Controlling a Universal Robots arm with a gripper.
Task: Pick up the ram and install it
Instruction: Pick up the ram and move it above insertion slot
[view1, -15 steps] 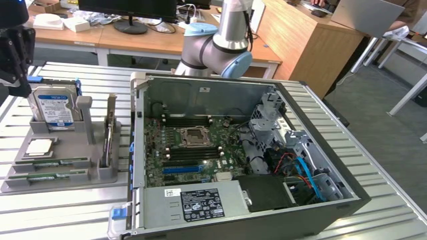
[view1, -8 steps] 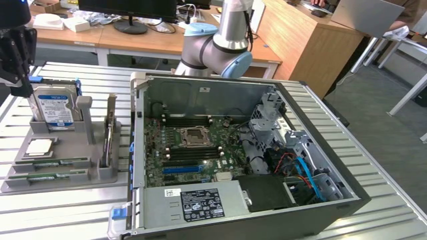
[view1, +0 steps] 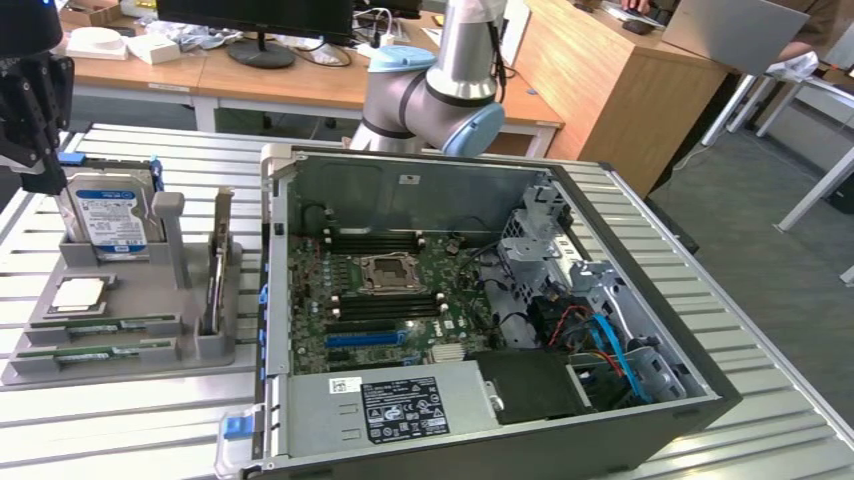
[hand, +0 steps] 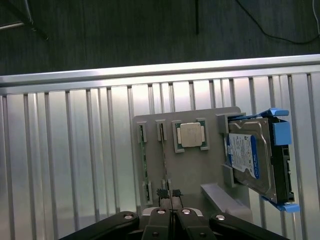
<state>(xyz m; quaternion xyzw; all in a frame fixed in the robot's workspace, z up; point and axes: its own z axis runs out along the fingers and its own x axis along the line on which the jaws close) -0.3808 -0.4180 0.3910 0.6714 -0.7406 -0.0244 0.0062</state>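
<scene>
Two ram sticks (view1: 100, 325) (view1: 83, 352) lie in slots at the near end of the grey holder tray (view1: 134, 375) on the exterior view's left. In the wrist view they appear edge-on as thin green lines (hand: 144, 160) (hand: 164, 155). My gripper (view1: 38, 180) hangs high above the tray's far end, beside the hard drive (view1: 110, 215). In the wrist view the gripper (hand: 170, 194) has its fingertips pressed together, shut with nothing between them, lined up with the end of one ram slot.
The tray also holds a silver processor chip (hand: 191, 135) and the blue-labelled hard drive (hand: 250, 155). An open computer case (view1: 481, 300) lies on the slatted metal table (view1: 134, 440), its motherboard with dark memory slots (view1: 380, 240) exposed. The arm's base (view1: 427, 100) stands behind it.
</scene>
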